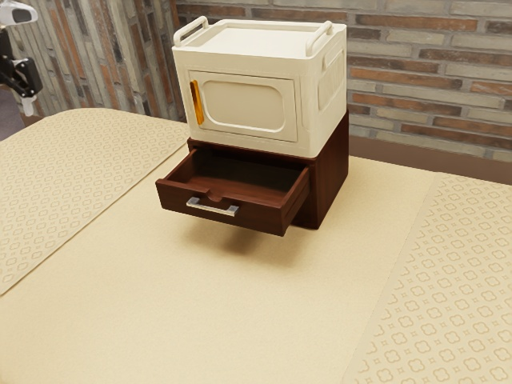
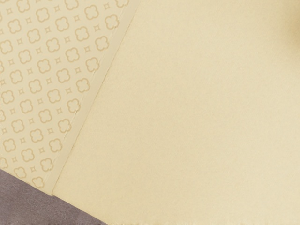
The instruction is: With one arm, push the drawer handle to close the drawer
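Observation:
My black gripper hangs at the upper left edge of the exterior view, well away from the drawer and higher than the table; how its fingers stand cannot be made out. The dark red-brown drawer sticks out of its wooden cabinet, open at the front. A silver bar handle is fixed to the middle of the drawer's front face, with nothing touching it. The inside of the drawer is shadowed, and I see no object in it.
A cream box with an orange handle on its door stands on top of the cabinet. The cloth-covered table spreads around it, with a brick wall behind. Patterned cloth and the table's edge show in the wrist view.

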